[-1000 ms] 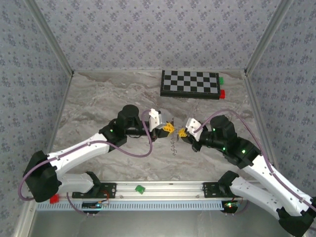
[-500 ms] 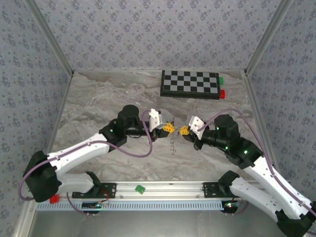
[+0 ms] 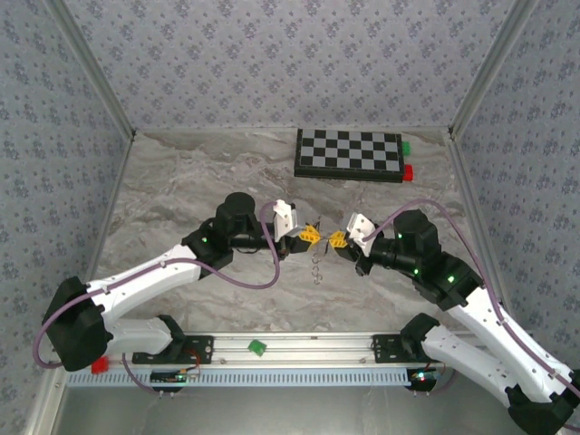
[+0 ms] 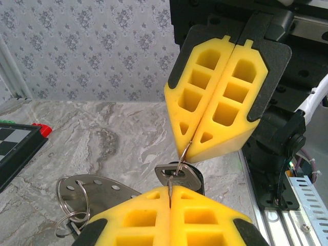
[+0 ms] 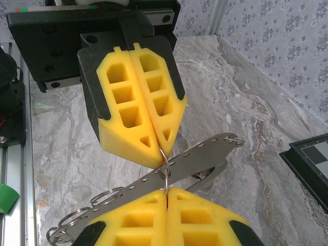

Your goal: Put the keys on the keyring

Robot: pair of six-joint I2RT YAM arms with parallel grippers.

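My left gripper [image 3: 309, 236] and right gripper [image 3: 336, 240] meet tip to tip above the middle of the table. Both are shut on one small wire keyring [image 5: 165, 165] stretched between them. In the left wrist view my own fingertips [image 4: 154, 197] pinch the ring's lower edge, and the right gripper [image 4: 190, 147] pinches its top. A silver key with a dark head [image 4: 178, 174] hangs on the ring through its slot. In the right wrist view the left gripper [image 5: 161, 149] grips the ring from above. Behind the ring is a perforated metal strip [image 5: 205, 159] carrying more rings [image 5: 77, 218].
A checkerboard [image 3: 349, 152] lies at the back right, with a green block [image 3: 406, 145] and a red block [image 3: 409, 171] at its right end. Another green block [image 3: 257, 345] sits on the front rail and a red one [image 3: 99, 364] at the rail's left end. Patterned walls close in the table.
The right gripper shifted and turned slightly at first, then held still. The left arm has not moved, and both stay shut.
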